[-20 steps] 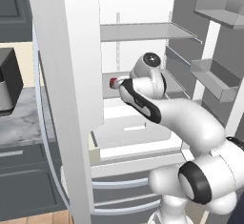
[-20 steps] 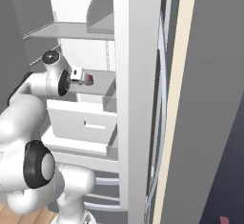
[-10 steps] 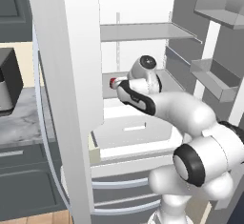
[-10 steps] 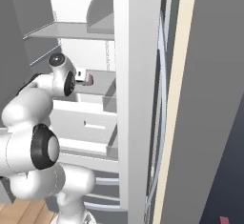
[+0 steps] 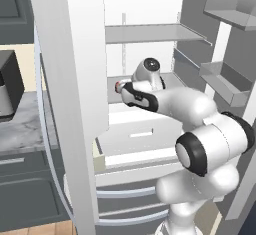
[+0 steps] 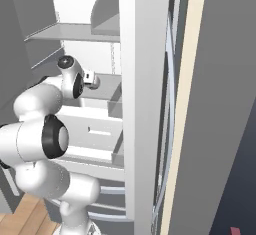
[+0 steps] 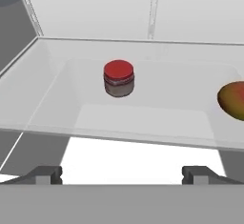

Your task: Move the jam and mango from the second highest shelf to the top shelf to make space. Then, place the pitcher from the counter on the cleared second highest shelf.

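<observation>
The jam [image 7: 118, 78], a small squat jar with a red lid, stands on the second highest shelf [image 7: 143, 118], ahead of my gripper [image 7: 123, 175] and slightly to its left. My gripper is open, level with the shelf's front edge, with nothing between its fingertips [image 7: 47, 174]. The mango [image 7: 233, 100], red-orange and yellow-green, lies at the right on the same shelf, cut off by the frame edge. My hand [image 5: 131, 91] reaches into the open fridge below the top shelf [image 5: 150, 33]. The pitcher is out of view. The counter [image 5: 20, 124] lies to the left.
The open fridge door [image 5: 70, 79] stands close on the arm's left. Grey door bins [image 5: 220, 79] hang at the right. A white drawer [image 5: 135, 134] sits below the shelf. A black-and-silver toaster oven [image 5: 7, 81] is on the counter.
The arm's elbow has swung in closer to the fridge, while the hand stays at the front of the second highest shelf. The gripper remains open.
</observation>
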Controlling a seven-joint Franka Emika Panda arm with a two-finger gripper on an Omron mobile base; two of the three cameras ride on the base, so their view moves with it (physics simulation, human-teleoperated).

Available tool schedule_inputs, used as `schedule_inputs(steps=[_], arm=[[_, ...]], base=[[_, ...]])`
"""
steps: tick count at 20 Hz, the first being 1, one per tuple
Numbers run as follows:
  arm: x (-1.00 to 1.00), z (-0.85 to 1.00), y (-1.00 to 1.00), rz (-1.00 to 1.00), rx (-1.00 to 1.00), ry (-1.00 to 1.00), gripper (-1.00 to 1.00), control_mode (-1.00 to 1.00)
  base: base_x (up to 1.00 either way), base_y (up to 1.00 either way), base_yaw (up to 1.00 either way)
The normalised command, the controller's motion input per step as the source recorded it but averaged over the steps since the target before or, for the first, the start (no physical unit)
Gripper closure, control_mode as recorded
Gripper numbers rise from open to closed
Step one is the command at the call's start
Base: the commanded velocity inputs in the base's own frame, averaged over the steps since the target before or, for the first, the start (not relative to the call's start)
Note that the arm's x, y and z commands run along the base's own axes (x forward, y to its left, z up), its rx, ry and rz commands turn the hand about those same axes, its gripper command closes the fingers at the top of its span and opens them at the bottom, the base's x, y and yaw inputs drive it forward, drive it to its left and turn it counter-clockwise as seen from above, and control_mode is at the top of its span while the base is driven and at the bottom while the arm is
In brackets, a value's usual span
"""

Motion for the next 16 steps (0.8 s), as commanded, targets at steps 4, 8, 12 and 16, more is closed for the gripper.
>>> schedule_inputs(steps=[4,8,12,16], arm=[[0.37,-0.13,0.01,0.00,0.00,0.00,-1.00,-1.00],[0.35,-0.19,0.06,0.00,0.00,0.00,-1.00,-1.00],[0.36,-0.19,0.07,0.00,0.00,0.00,-1.00,-1.00],[0.36,-0.17,0.08,0.00,0.00,0.00,-1.00,-1.00]], base=[[0.00,0.00,0.00],[0.00,0.00,0.00],[0.00,0.00,0.00],[0.00,0.00,0.00]])
